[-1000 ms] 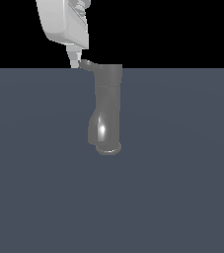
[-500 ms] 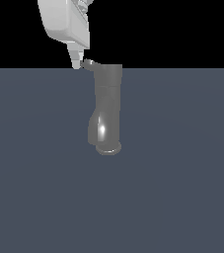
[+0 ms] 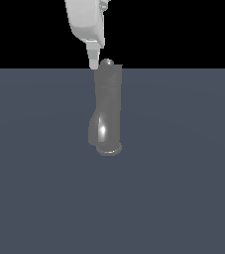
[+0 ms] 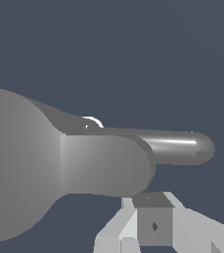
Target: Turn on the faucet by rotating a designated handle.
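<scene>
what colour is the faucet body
Glossy grey metal with a bright white glint low on the faucet; the exterior view shows it best.

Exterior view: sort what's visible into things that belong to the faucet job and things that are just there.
Belongs to the job:
- faucet, grey and upright
- handle, the lever at its top
- hand, white, its tip beside the faucet's top

Just there:
- flat grey-blue floor under the faucet; nothing else shows on it
</scene>
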